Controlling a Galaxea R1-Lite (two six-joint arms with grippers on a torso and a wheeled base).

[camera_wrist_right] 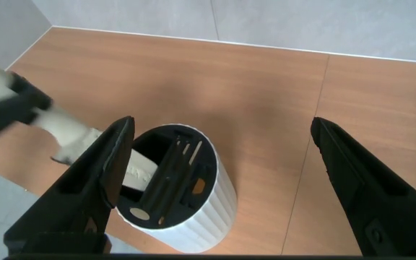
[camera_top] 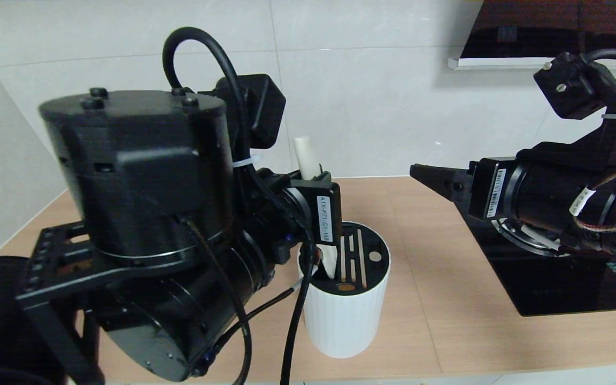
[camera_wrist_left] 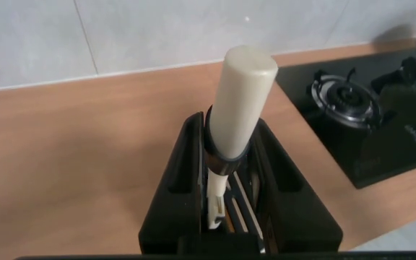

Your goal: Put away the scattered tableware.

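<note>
Over white holder (camera_top: 346, 321): left gripper (camera_wrist_left: 231, 165) clenched on cream-handled knife (camera_wrist_left: 243, 90), blade tip in slot; right gripper (camera_wrist_right: 222, 128) spread wide.

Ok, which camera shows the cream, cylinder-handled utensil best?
The left wrist view: the cream-handled utensil is central, clamped in the left gripper. In the head view its handle tip rises above the gripper and its lower end enters the white ribbed holder; the right wrist view has a blurred handle at the left edge.
</note>
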